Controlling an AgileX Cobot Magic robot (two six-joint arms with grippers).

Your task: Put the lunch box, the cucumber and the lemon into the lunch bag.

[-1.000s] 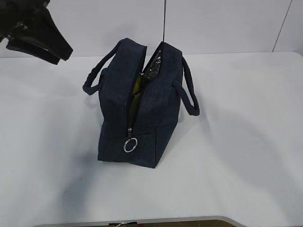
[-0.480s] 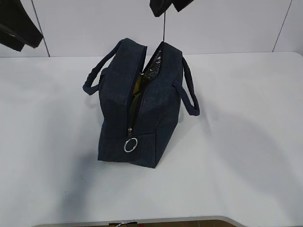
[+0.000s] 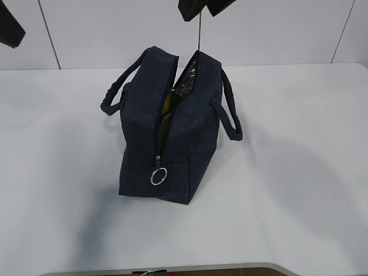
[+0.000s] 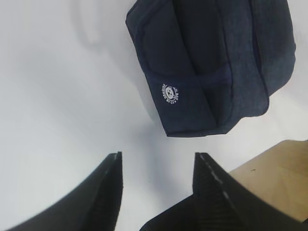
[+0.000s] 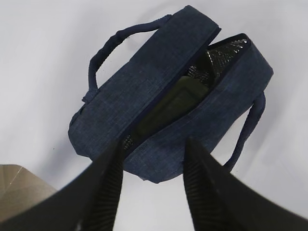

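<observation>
Both pincers, left (image 4: 156, 166) and right (image 5: 153, 159), hang wide and empty; the unzipped dark navy fabric lunch bag (image 3: 172, 132) could tip if bumped.

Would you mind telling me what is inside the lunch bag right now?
Through the open zip of the lunch bag, the right wrist view shows a dark green shape against silver foil lining; the exterior view shows something yellowish. Fabric covers everything deeper, so the contents cannot be confirmed.
</observation>
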